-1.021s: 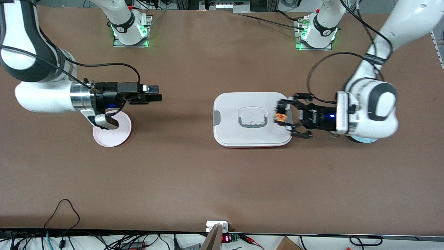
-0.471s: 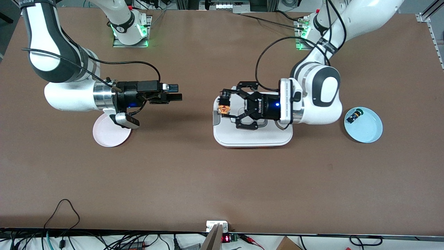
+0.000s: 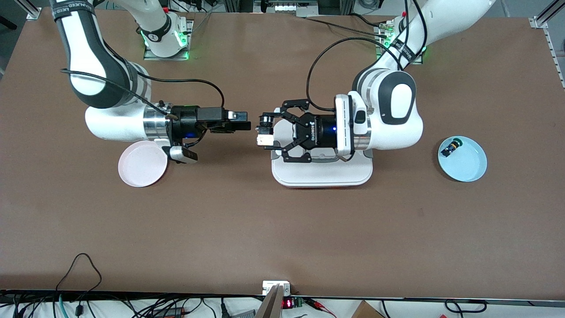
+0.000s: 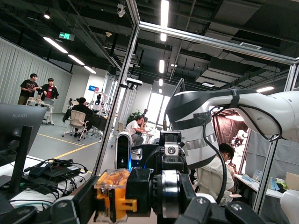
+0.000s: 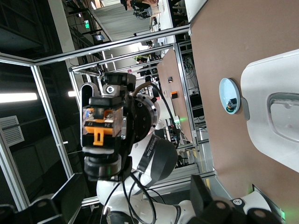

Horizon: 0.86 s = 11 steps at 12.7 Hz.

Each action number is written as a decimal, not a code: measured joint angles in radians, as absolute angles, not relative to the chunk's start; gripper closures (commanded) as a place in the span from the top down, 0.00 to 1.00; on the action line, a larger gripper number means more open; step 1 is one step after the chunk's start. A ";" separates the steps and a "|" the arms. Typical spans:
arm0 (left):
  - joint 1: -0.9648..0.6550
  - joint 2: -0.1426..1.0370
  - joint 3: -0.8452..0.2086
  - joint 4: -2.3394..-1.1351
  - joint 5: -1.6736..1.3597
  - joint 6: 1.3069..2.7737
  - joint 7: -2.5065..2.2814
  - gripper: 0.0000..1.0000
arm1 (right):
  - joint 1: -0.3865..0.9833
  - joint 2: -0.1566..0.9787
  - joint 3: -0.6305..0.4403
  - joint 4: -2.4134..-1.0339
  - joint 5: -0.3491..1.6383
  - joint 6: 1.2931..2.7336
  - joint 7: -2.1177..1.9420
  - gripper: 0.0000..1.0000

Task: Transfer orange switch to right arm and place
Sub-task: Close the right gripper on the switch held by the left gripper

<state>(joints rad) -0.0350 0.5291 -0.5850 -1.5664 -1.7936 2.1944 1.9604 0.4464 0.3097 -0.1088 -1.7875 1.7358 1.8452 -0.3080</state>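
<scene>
The orange switch (image 3: 264, 134) is held clamped between the fingertips of the left gripper (image 3: 265, 132), at the centre of the front view, in the air over the edge of the white lidded container (image 3: 321, 173) toward the right arm's end of the table. In the left wrist view the switch (image 4: 114, 198) is seen low and left of centre; in the right wrist view it (image 5: 103, 122) sits at the left, framed head-on. The right gripper (image 3: 242, 125) is levelled just beside it, fingers parted and not yet touching. For a clean handover, it is judged that the right fingers should be brought around a free face of the switch, closed firmly, and only then should the left grip be released; a misaligned approach could knock the small part loose. The brown table (image 3: 282, 229) is flat and matte. A pink plate (image 3: 139, 170) lies at left of centre, probably the target; a blue plate (image 3: 468, 170) with a small black-and-blue switch (image 3: 451, 146) lies at the right. A workshop with ceiling lights is seen in the wrist views.
</scene>
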 measured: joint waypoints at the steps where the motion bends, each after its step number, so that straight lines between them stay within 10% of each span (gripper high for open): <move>1: -0.041 0.535 -0.585 -1.559 -1.794 2.199 1.957 0.00 | 0.449 0.318 -0.109 -1.784 1.767 1.846 -0.307 1.00; 11: -0.047 0.572 -0.574 -1.552 -1.794 2.200 1.971 0.00 | 0.444 0.451 -0.114 -1.630 1.794 1.792 -0.203 1.00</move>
<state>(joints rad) -0.0469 0.5722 -0.5743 -1.5523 -1.7936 2.2000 1.9715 0.4444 0.4514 -0.1142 -1.6295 1.7943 1.7923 -0.2034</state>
